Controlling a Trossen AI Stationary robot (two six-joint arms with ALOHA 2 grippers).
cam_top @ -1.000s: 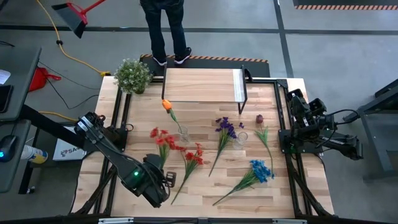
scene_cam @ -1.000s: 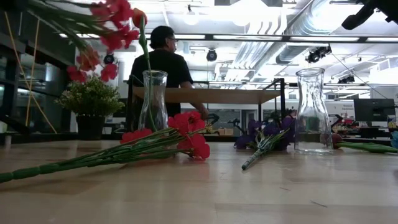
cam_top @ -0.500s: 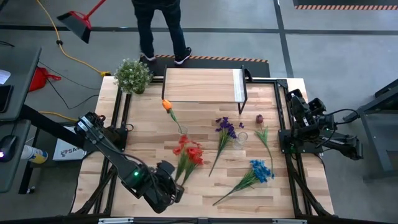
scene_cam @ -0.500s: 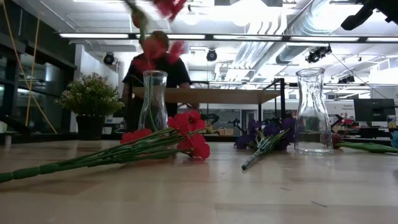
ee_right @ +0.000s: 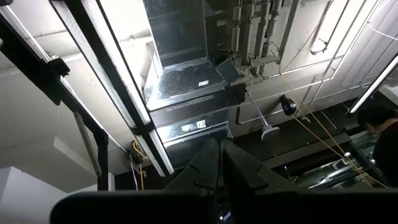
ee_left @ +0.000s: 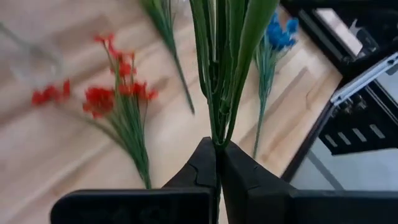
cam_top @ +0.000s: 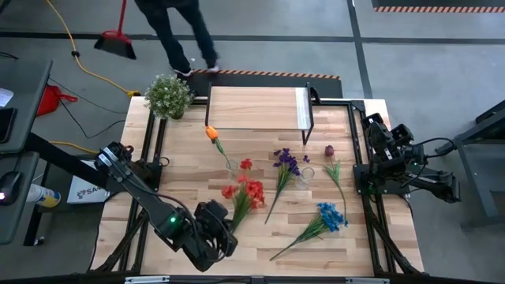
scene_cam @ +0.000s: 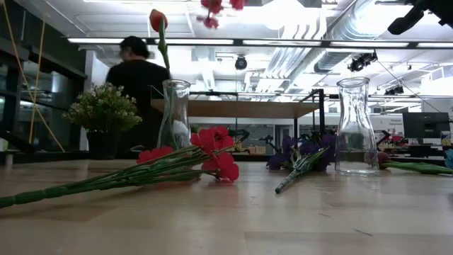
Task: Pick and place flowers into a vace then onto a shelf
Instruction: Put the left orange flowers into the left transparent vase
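Note:
My left gripper (cam_top: pixel 221 230) (ee_left: pixel 217 148) stands over the table's near left part, shut on a red-cluster flower bunch (ee_left: pixel 225 62) whose blossoms (cam_top: pixel 246 165) (scene_cam: pixel 219 4) rise high above the table. Under it a second red flower (cam_top: pixel 254 193) (scene_cam: pixel 212 150) lies flat on the wood. An orange tulip (cam_top: pixel 211 132) (scene_cam: pixel 157 20) stands with its stem in a glass vase (scene_cam: pixel 175 113). An empty vase (cam_top: pixel 306 175) (scene_cam: pixel 354 126) stands near the purple flower (cam_top: pixel 286 162). My right gripper (ee_right: pixel 219 149) waits shut at the right edge, pointing upward. My left gripper pinches the bunch's green stems (ee_left: pixel 219 138) between its two fingers, low on the stems. The fingers slant down from the table's near left side, roughly in line with the stems. The bunch is lifted clear and slants up and away from the fingers.
A blue flower (cam_top: pixel 330 214) and a dark red rosebud (cam_top: pixel 329 150) lie at the right. The shelf (cam_top: pixel 256 108) stands at the far middle, a potted plant (cam_top: pixel 168 95) at the far left corner. A person (scene_cam: pixel 138 78) walks behind the table.
My left gripper has shifted a little toward the table's right edge and rolled and tipped. The held red bunch has swung from the left to above the lying red flower, its blossoms rising higher. The person behind the table has walked left.

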